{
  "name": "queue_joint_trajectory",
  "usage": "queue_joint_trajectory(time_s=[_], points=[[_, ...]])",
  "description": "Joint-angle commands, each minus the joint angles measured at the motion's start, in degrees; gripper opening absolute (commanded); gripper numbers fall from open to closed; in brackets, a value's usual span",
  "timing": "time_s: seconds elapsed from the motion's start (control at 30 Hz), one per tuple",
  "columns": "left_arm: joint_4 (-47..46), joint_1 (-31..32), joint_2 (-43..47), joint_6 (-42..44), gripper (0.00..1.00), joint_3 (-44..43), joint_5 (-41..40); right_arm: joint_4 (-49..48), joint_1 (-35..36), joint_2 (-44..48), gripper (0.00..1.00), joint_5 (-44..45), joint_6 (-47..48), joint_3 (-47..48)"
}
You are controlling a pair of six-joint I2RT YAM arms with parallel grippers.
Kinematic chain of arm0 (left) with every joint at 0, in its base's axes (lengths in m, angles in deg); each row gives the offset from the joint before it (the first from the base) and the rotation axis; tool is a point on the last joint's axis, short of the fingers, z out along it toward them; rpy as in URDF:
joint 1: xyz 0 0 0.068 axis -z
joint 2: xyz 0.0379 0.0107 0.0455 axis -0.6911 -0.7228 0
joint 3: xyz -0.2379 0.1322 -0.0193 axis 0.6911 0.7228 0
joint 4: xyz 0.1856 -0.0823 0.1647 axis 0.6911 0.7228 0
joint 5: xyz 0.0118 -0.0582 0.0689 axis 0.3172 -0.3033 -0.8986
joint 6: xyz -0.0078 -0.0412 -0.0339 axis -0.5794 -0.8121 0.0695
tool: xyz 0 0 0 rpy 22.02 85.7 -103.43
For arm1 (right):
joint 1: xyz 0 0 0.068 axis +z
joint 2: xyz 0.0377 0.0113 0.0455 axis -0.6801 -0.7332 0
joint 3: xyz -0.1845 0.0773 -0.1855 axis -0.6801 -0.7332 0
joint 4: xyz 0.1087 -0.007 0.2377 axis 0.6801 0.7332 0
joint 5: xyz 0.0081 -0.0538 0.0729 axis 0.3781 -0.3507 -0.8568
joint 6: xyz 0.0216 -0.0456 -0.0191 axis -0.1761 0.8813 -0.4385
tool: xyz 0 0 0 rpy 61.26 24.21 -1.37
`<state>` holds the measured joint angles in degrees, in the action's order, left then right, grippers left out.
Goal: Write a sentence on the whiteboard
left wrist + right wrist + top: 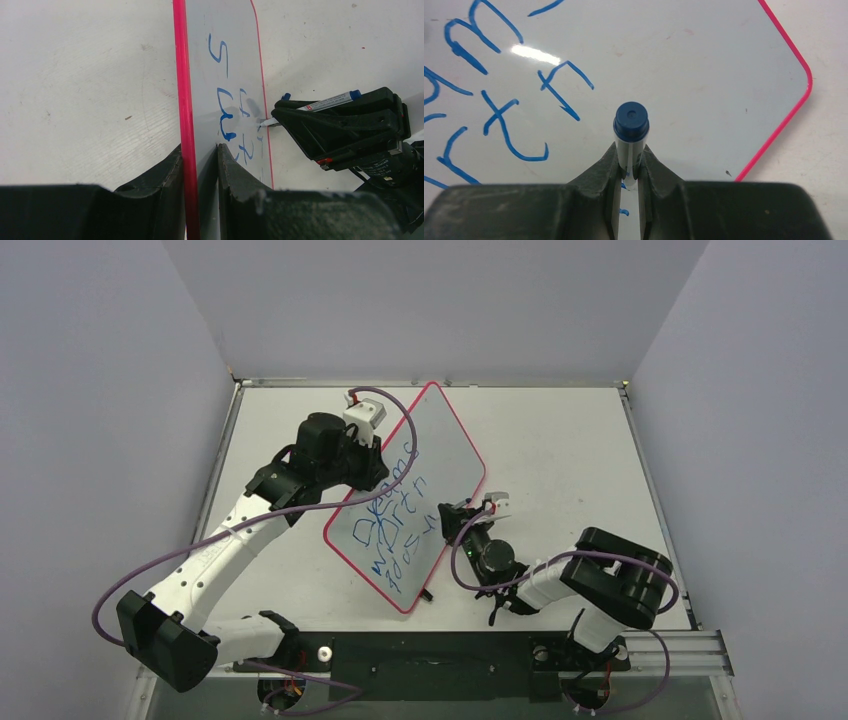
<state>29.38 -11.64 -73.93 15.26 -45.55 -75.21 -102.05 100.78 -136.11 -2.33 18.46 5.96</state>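
L gripper point(199, 157) clamped on the pink rim of the whiteboard point(225, 60), board edge betw. its jaws. Sentence point(395, 520): blue scrawl, three uneven lines, just right of L gripper. R gripper point(629, 162) closed narrow on blue marker point(630, 131), tip touching board ahead of it. R gripper's body hid the last letters. Table point(560, 440) beneath.

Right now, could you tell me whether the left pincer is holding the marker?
No, the left pincer clamps the edge of the whiteboard, while the marker sits in the right pincer.
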Motion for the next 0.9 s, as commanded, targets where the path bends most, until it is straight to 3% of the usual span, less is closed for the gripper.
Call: queue_joint_trajectory(time_s=[0.0, 0.47, 0.87], points=[[-5.6, -0.1, 1.9, 5.6, 0.00, -0.6, -3.8, -1.0, -0.1, -2.3, 0.00, -0.7, -3.1, -0.7], [-5.6, -0.1, 1.9, 5.6, 0.00, -0.6, -3.9, 7.2, 2.7, 11.0, 0.00, -0.4, 1.8, 1.6], [-5.5, -0.2, 1.8, 5.6, 0.00, -0.6, -3.8, 6.1, 2.6, 6.4, 0.00, -2.7, 1.6, 8.3]])
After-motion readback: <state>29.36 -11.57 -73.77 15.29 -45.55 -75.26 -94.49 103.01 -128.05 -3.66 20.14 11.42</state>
